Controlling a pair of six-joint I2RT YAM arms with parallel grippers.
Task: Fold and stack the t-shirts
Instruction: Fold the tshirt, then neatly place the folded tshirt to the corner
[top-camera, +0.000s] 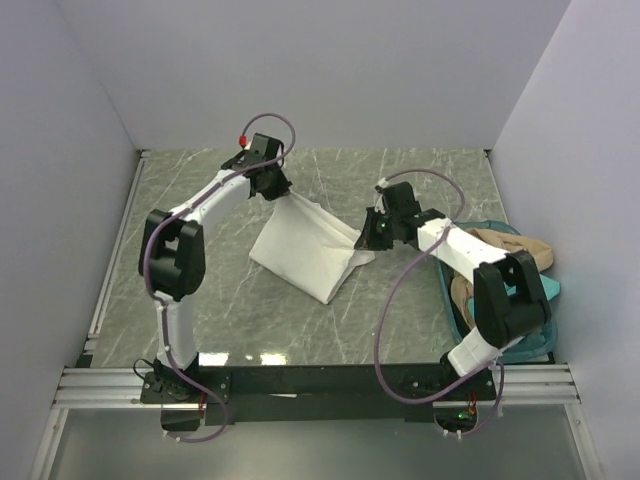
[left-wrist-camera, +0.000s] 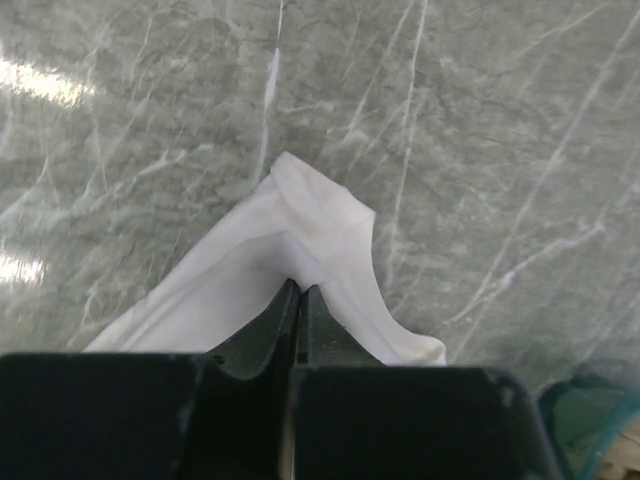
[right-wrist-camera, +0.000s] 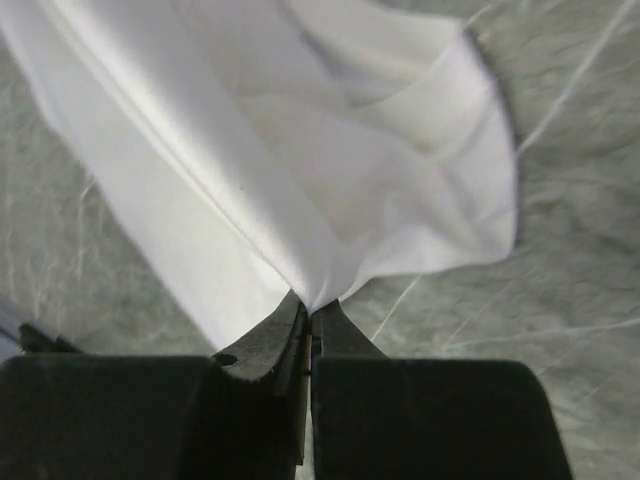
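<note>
The white t-shirt (top-camera: 305, 250) hangs between both grippers over the middle of the marble table, its lower edge resting on the surface. My left gripper (top-camera: 274, 187) is shut on its far left corner; in the left wrist view the cloth (left-wrist-camera: 300, 230) bunches at the left gripper's tips (left-wrist-camera: 301, 290). My right gripper (top-camera: 372, 236) is shut on its right corner; in the right wrist view the white cloth (right-wrist-camera: 300, 150) fans out from the right gripper's tips (right-wrist-camera: 308, 303). A tan t-shirt (top-camera: 515, 248) lies in the basket at the right. The teal t-shirt is in the basket too.
A teal plastic basket (top-camera: 547, 338) sits at the table's right edge under my right arm, its rim showing in the left wrist view (left-wrist-camera: 590, 415). White walls enclose the table on three sides. A metal rail (top-camera: 300, 385) runs along the near edge.
</note>
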